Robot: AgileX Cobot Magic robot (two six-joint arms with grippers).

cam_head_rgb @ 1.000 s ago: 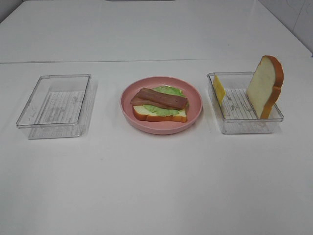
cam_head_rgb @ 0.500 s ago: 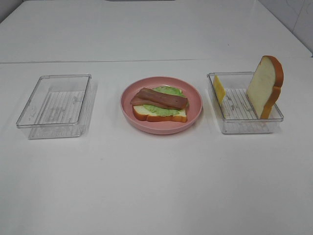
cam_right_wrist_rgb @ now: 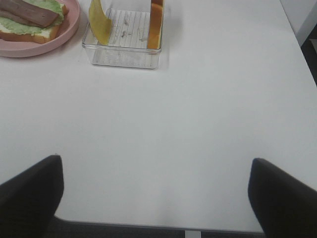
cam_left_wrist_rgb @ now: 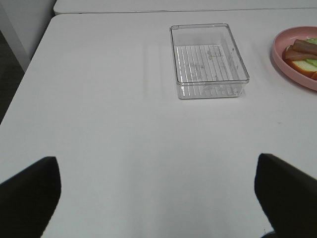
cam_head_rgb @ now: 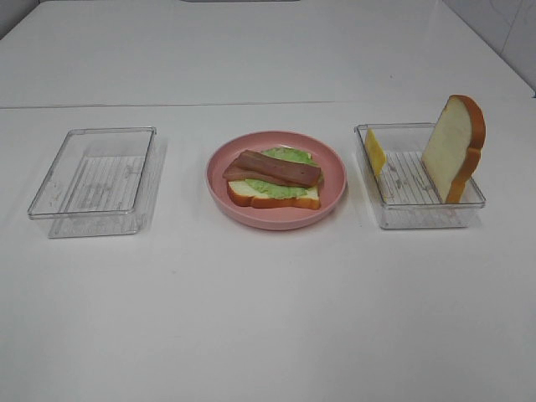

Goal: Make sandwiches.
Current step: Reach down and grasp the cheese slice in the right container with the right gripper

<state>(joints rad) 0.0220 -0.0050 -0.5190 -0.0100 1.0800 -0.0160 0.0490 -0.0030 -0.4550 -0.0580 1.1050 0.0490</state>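
Observation:
On the pink plate (cam_head_rgb: 335, 186) in the middle lies the sandwich stack (cam_head_rgb: 275, 179): a bread slice, green lettuce and brown bacon strips on top. A second bread slice (cam_head_rgb: 454, 147) stands upright in the right clear box (cam_head_rgb: 419, 213), with a yellow cheese slice (cam_head_rgb: 375, 152) leaning at the box's left wall. Neither gripper shows in the high view. My left gripper (cam_left_wrist_rgb: 157, 198) is open over bare table, well short of the empty box (cam_left_wrist_rgb: 208, 62). My right gripper (cam_right_wrist_rgb: 156, 196) is open too, back from the cheese (cam_right_wrist_rgb: 99, 22) and the bread (cam_right_wrist_rgb: 156, 22).
An empty clear box (cam_head_rgb: 94, 180) sits at the left. The table's left edge (cam_left_wrist_rgb: 27, 74) and its near edge (cam_right_wrist_rgb: 163, 228) show in the wrist views, with dark floor beyond. A seam crosses the table behind the boxes.

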